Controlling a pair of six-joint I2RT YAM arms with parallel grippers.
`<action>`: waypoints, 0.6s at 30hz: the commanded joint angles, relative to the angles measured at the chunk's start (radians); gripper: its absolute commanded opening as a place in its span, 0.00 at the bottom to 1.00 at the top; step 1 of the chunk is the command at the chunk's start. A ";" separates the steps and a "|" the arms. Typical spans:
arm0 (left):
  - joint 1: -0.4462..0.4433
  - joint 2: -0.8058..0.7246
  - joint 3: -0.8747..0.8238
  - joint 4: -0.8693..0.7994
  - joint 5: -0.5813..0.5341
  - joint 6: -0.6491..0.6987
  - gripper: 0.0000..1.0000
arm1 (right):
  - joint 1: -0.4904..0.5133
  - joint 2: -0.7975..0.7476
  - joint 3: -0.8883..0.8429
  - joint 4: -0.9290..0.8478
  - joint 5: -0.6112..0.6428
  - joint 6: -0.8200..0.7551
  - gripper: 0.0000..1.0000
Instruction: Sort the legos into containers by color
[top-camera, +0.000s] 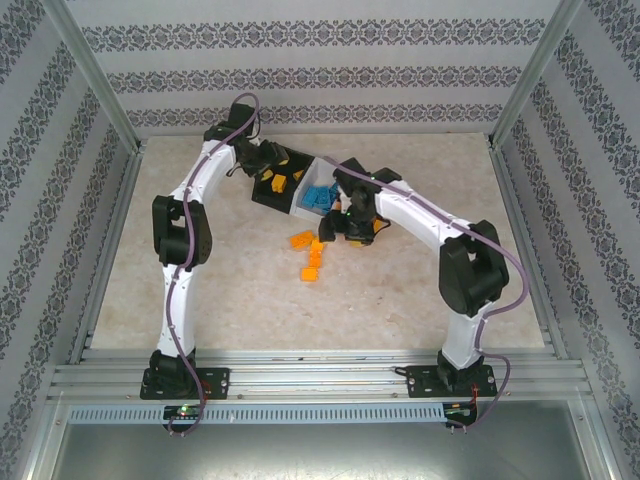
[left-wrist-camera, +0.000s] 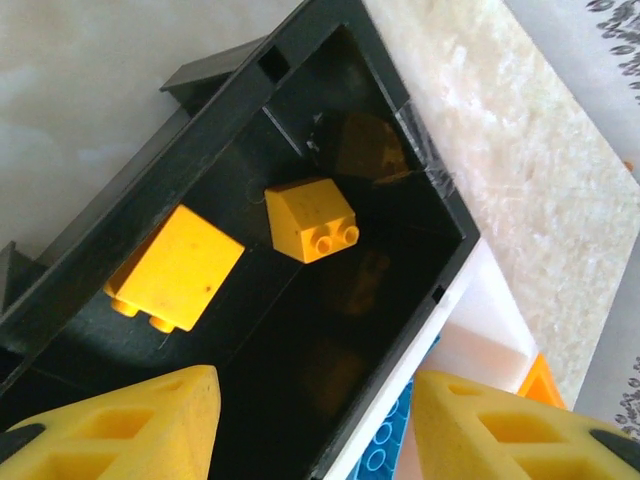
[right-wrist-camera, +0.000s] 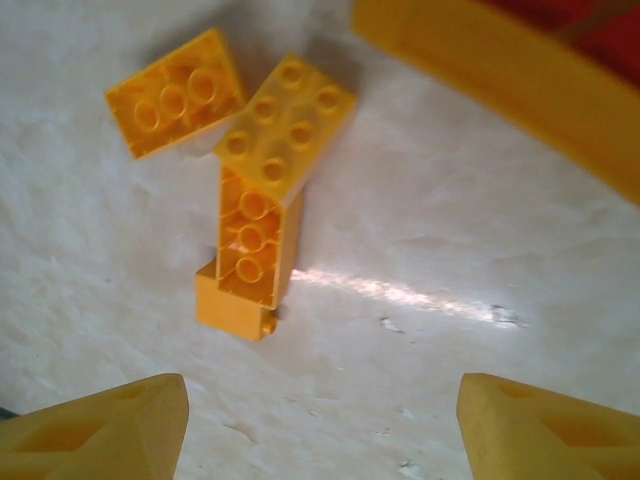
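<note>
Orange-yellow legos (right-wrist-camera: 250, 215) lie just ahead of the wide-spread right claw (right-wrist-camera: 320, 435)

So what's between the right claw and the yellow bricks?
Only bare table between the right gripper and yellow bricks, in the right wrist view.

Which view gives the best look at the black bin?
Left wrist: the black bin sits close up, interior open, orange-yellow bricks lying inside. Top external shows it small, partly under the left arm.
</note>
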 joint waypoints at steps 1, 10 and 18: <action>-0.005 -0.180 -0.124 -0.051 -0.036 0.065 0.54 | 0.055 0.054 0.041 -0.025 -0.022 -0.035 0.73; -0.003 -0.601 -0.646 0.044 -0.067 0.106 0.56 | 0.115 0.212 0.186 -0.085 0.074 0.003 0.73; 0.000 -0.795 -0.881 0.036 -0.025 0.148 0.56 | 0.153 0.284 0.267 -0.151 0.193 0.120 0.72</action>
